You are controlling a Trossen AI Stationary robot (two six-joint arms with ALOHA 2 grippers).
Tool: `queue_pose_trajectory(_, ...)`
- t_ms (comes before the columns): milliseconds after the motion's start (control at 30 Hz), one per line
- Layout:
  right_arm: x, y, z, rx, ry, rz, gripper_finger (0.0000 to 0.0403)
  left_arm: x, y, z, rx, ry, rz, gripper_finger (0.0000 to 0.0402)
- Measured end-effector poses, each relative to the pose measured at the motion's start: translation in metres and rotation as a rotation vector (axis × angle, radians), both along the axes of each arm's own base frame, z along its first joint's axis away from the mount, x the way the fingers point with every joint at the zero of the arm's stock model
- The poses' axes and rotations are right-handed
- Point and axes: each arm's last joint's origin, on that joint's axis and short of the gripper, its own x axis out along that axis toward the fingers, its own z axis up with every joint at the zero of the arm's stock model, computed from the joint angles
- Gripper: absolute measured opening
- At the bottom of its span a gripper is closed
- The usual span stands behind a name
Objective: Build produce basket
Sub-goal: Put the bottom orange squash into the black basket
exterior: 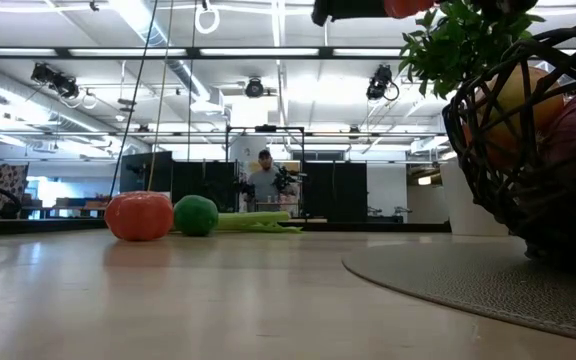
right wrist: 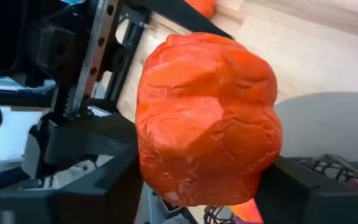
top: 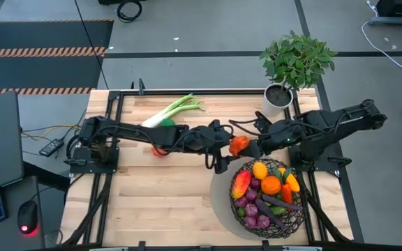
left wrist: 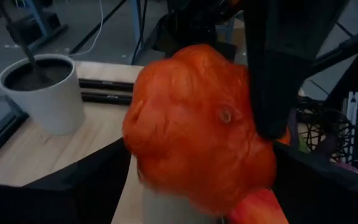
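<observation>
Midair, both tools (top: pixel 239 146) grip one orange pumpkin (top: pixel 239 145).

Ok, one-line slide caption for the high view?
Both grippers meet on an orange pumpkin just beside the basket.

orange pumpkin (right wrist: pixel 207 118) between dark fingers (right wrist: pixel 79 146), above table (right wrist: pixel 328 56)

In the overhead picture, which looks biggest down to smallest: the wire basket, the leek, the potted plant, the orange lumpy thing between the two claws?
1. Basket
2. Potted plant, nearly as wide as the basket
3. Leek, long but thin
4. Orange lumpy vegetable, clearly smallest
</observation>
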Motion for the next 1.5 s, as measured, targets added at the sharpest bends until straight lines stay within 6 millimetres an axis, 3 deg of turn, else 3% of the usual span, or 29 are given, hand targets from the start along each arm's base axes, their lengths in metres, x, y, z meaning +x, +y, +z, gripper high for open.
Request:
queue_pose_trajectory(67,-0.003,-0.002,0.000,-0.019,0.016,-0.003,0.0237,-0.006,0.002,0.005,-0.002,0.024,0.003,0.0354)
queue_pose_trajectory(233,-0.010,-0.005,-0.003,-0.033,0.064,0.022,0.0236,-0.015,0.002,0.020,0.003,-0.011,0.013,0.0354)
queue_pose_trajectory(433,-0.021,-0.001,-0.001,0.069,0.099,0.149,0.0249,-0.028,0.004,0.014,0.067,0.139,-0.012,0.0355)
queue_pose_trajectory(600,-0.036,0.017,-0.003,0.262,0.240,0.317,0.0248,-0.039,0.019,0.010,0.010,0.248,0.060,0.0355)
queue_pose_trajectory(833,-0.054,0.046,-0.006,0.453,0.446,0.382,0.0248,-0.049,0.035,0.013,-0.087,0.281,0.149,0.0355)
queue_pose_trajectory(1200,-0.064,0.097,-0.030,0.447,0.730,0.290,0.0254,-0.057,0.069,0.005,-0.257,0.388,0.172,0.0355)
queue_pose_trajectory(1500,-0.059,0.133,-0.051,0.437,0.844,0.230,0.0269,-0.064,0.079,-0.001,-0.263,0.483,0.157,0.0355)
